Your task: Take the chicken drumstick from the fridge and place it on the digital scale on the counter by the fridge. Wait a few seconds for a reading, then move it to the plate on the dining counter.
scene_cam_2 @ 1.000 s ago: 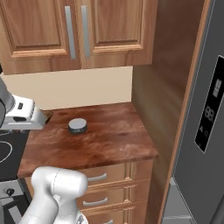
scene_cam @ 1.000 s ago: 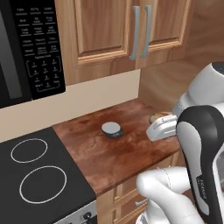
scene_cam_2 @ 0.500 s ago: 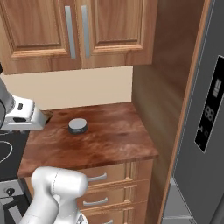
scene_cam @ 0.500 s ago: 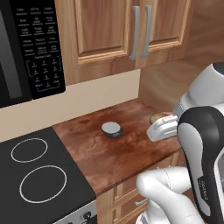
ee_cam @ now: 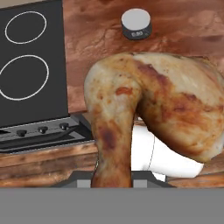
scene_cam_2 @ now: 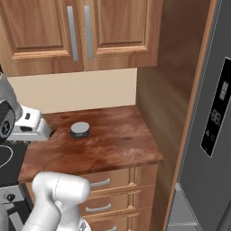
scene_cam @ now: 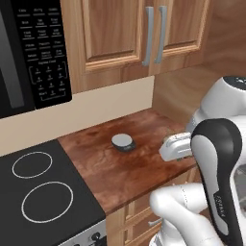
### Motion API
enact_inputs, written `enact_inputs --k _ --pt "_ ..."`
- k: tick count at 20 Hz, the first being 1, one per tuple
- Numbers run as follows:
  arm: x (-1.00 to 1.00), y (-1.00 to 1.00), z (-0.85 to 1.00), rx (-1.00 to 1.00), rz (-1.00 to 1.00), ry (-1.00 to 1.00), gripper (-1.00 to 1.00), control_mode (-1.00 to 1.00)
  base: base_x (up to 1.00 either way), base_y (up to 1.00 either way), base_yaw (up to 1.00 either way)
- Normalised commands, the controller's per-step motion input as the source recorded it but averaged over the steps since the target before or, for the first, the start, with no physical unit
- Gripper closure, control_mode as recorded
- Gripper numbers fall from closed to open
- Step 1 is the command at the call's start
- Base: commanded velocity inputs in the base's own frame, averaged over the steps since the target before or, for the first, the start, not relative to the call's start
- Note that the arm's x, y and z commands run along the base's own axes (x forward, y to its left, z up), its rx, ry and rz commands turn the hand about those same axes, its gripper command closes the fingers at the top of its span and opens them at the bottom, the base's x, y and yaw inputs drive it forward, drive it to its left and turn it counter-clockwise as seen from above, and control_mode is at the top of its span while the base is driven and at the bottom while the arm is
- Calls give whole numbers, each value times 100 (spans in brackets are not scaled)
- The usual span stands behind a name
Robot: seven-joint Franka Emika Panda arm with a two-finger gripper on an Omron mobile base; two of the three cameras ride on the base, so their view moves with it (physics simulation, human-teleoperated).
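Note:
In the hand view the golden-brown chicken drumstick (ee_cam: 153, 113) looms large and close, and my gripper is shut on it, its fingertips showing on either side of the meat's narrow end. The hand (scene_cam: 166, 148) hovers over the right front part of the narrow wood counter (scene_cam: 110, 168), to the right of the digital scale (scene_cam: 122, 141). From the other side, the gripper (scene_cam_2: 49, 131) is just left of the scale (scene_cam_2: 80, 129), apart from it. The scale's pale round disc (ee_cam: 136, 22) is bare. The grey fridge (scene_cam_2: 212, 135) stands at the right, its door open. The plate and the dining counter are out of view.
A black cooktop (scene_cam: 38, 192) adjoins the counter on the left, under a black microwave (scene_cam: 29, 53). Wooden wall cabinets (scene_cam: 144, 33) hang above. A tall wood panel (scene_cam_2: 171, 81) separates counter and fridge. Drawers (scene_cam_2: 108, 185) sit below the countertop.

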Motion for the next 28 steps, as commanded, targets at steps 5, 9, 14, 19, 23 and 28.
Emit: enact_inputs --k 5,9,14,19,23,28 --pt "24 0 -71 5 0 9 100 -100 0 0 0" --pt "86 0 -40 0 0 0 100 -100 0 0 0" --pt "100 0 -30 0 0 0 100 -100 0 0 0" --pt "100 0 -32 0 0 0 100 -100 0 0 0" --pt "100 0 -34 0 0 0 100 -100 0 0 0" --pt "84 4 -34 -3 0 0 100 -100 0 0 0"
